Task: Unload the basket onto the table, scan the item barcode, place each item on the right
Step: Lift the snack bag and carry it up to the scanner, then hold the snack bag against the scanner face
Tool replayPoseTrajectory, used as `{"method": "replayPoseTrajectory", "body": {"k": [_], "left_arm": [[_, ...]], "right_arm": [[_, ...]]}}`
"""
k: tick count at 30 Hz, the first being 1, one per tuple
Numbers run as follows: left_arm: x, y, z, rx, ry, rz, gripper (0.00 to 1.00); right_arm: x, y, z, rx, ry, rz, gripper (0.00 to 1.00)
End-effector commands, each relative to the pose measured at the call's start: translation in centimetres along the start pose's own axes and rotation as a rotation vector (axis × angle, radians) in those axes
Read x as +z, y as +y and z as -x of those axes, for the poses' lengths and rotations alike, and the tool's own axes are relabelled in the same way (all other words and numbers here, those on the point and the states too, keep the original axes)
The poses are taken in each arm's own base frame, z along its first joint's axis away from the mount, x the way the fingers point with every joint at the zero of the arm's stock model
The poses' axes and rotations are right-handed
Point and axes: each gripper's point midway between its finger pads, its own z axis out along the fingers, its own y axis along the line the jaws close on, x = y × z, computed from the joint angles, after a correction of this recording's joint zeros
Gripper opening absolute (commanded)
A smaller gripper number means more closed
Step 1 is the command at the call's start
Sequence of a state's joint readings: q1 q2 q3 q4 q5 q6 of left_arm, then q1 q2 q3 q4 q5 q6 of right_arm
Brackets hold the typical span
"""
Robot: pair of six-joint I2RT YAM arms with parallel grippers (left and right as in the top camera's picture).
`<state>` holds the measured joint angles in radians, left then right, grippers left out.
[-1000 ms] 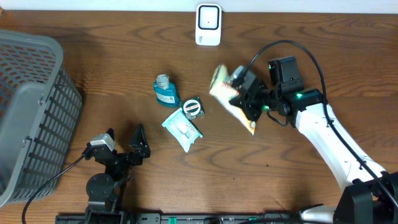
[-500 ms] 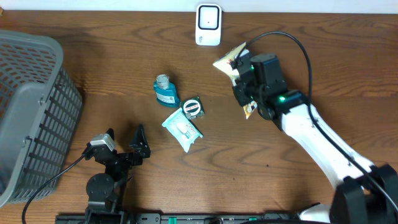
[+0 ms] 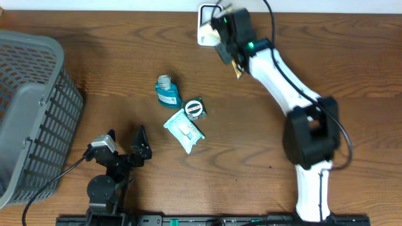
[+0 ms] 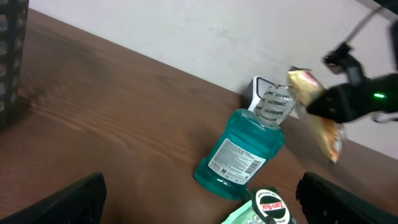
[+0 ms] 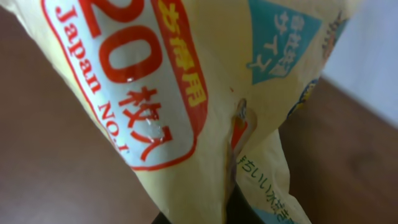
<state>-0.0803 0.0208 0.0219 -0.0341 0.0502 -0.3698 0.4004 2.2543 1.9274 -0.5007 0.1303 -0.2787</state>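
My right gripper (image 3: 225,39) is shut on a yellow wipes packet (image 3: 237,64) with red Japanese print and holds it up against the white scanner (image 3: 207,17) at the table's far edge. The arm hides part of the scanner. The packet (image 5: 186,93) fills the right wrist view, pinched at its lower end by my right gripper (image 5: 231,210). In the left wrist view the packet (image 4: 317,106) hangs beside the scanner (image 4: 256,92). My left gripper (image 3: 124,150) rests open near the front left, its fingers (image 4: 68,199) wide apart around nothing.
A teal mouthwash bottle (image 3: 168,91), a square green box (image 3: 196,108) and a pale green wipes pack (image 3: 184,130) lie mid-table. A grey mesh basket (image 3: 31,113) stands at the left edge. The bottle (image 4: 245,152) lies ahead of my left gripper.
My right arm has swung the packet forward, from mid-right of the table to the scanner at the far edge. The left arm has not moved.
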Motion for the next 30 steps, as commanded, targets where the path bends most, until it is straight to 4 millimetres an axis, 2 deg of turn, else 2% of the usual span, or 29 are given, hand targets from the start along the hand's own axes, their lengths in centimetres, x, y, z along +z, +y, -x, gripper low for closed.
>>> {"method": "replayPoseTrajectory", "body": {"k": [1,4,7,15,25,30], "left_arm": [[0.1,1.0,-1.3,0.002,0.037,0.035,0.98],[0.1,1.0,-1.3,0.002,0.037,0.035,0.98],[0.1,1.0,-1.3,0.002,0.037,0.035,0.98],[0.1,1.0,-1.3,0.001,0.037,0.035,0.98],[0.1,1.0,-1.3,0.001,0.037,0.035,0.98],[0.1,1.0,-1.3,0.001,0.037,0.035,0.98]], "right_arm": [[2.7,-1.9,1.4,-0.085,0.004,-0.104,0.01],[4.8,-2.9,1.9,-0.096,0.011,-0.18,0.01],[5.6,-3.4,1.7,-0.1,0.026,-0.216,0.01],[5.3,-4.4,2.0,-0.108,0.03,-0.269,0.01],[5.0,-4.8,3.6,-0.362,0.007,-0.306,0.01],[4.8,-5.3,4.2,-0.436,0.008,-0.345,0.01]]}}
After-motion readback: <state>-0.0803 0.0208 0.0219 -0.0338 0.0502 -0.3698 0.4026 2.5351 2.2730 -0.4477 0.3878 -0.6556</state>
